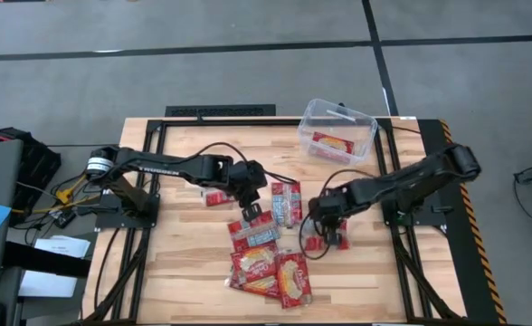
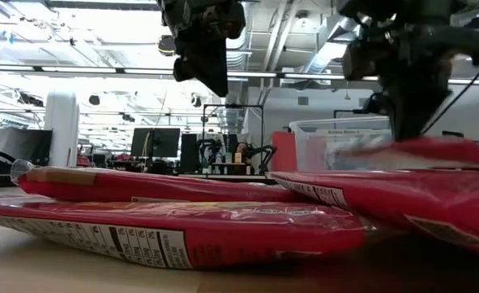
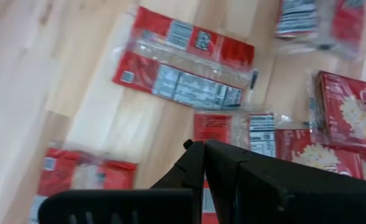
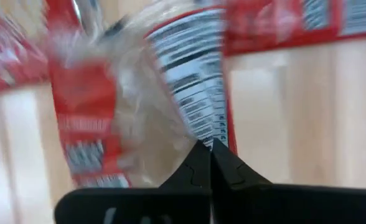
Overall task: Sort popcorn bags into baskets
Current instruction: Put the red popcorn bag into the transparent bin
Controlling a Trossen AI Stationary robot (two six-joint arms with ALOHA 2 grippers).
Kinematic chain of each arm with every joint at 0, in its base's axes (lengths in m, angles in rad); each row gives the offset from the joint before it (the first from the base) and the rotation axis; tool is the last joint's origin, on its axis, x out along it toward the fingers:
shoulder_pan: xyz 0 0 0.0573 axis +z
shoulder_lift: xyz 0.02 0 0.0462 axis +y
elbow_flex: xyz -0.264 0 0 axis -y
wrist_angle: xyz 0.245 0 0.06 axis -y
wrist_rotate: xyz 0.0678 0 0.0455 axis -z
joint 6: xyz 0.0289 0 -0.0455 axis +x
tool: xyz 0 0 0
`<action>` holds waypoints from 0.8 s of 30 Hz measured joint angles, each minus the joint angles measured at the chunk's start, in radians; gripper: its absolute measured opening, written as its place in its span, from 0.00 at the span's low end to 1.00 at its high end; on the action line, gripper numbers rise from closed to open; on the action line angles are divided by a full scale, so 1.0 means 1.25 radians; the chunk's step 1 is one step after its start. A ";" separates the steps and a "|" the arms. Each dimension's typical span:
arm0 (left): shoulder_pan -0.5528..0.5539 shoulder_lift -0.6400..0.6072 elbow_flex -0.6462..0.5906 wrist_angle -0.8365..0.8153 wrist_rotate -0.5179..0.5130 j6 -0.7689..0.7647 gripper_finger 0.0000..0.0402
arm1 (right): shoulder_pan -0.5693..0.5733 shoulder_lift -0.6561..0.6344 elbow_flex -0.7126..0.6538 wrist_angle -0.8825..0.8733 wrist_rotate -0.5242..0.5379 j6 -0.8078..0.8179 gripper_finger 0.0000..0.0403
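— Near the surface's [image 1: 180, 272] front edge, what lies there?
— Popcorn bags [image 1: 268, 270] heaped, more behind them.
— And the pincers?
— The right pincer [image 4: 211, 144] is clamped on a bag's [image 4: 183, 74] edge; the left pincer [image 3: 204, 145], closed and empty, hangs over the pile.
— Next?
— Probably carry that bag to the far basket [image 1: 338, 129], one packet already inside, then let go.
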 joint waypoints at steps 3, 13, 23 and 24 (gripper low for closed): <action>0.000 -0.019 0.000 -0.012 -0.025 0.005 0.00 | -0.041 -0.074 0.000 0.001 0.000 0.003 0.01; 0.001 -0.044 0.001 -0.062 -0.064 0.005 0.00 | -0.232 -0.289 0.002 0.074 0.000 0.011 0.01; 0.001 -0.044 0.001 -0.072 -0.065 0.005 0.00 | -0.409 -0.354 0.141 0.118 0.047 -0.113 0.01; 0.001 -0.044 0.001 -0.072 -0.065 0.005 0.00 | -0.430 -0.348 0.160 0.119 0.058 -0.134 0.02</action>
